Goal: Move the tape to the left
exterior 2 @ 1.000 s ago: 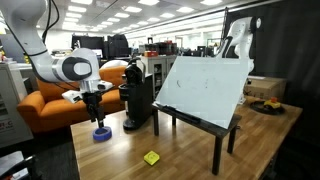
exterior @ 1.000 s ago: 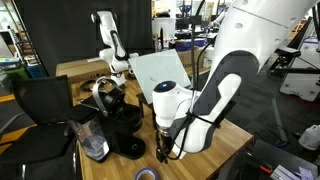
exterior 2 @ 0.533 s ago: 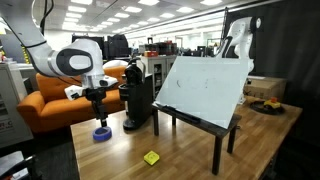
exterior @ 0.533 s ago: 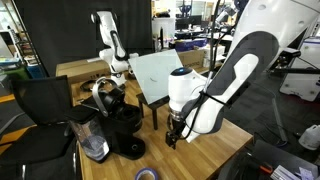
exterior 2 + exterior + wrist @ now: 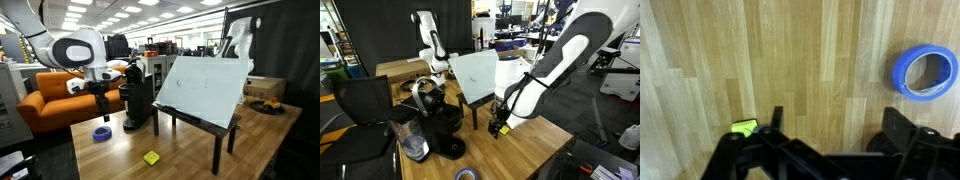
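The tape (image 5: 101, 133) is a blue-purple ring lying flat on the wooden table near its corner. It also shows in an exterior view (image 5: 467, 174) and at the right edge of the wrist view (image 5: 924, 72). My gripper (image 5: 103, 108) hangs above the table, up and a little to the side of the tape, not touching it. In the wrist view the gripper's (image 5: 840, 135) jaws stand wide apart with only bare wood between them. It also shows in an exterior view (image 5: 498, 125).
A small yellow block (image 5: 151, 157) lies on the wood, also in the wrist view (image 5: 744, 127). A black coffee machine (image 5: 138, 100) stands close beside the gripper. A tilted white board on black legs (image 5: 205, 90) fills the table's middle. The table edge (image 5: 85, 150) runs near the tape.
The gripper has risen from just above the tape and drifted away from the coffee machine. The tape stays flat on the table where it was.
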Robot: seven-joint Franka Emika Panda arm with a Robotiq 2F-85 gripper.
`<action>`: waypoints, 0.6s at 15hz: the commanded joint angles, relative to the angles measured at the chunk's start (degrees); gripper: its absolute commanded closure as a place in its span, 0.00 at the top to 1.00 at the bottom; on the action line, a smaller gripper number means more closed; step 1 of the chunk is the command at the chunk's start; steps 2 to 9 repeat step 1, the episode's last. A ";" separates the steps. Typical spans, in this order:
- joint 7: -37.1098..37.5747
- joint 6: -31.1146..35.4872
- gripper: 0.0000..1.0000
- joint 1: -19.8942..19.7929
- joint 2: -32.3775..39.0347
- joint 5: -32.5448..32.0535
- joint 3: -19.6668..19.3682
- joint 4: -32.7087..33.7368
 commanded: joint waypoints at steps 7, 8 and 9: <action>0.02 -0.18 1.00 -1.52 -0.05 -0.11 1.56 -0.01; 0.02 -0.18 1.00 -1.52 -0.05 -0.11 1.56 -0.01; 0.02 -0.18 1.00 -1.52 -0.05 -0.11 1.56 -0.01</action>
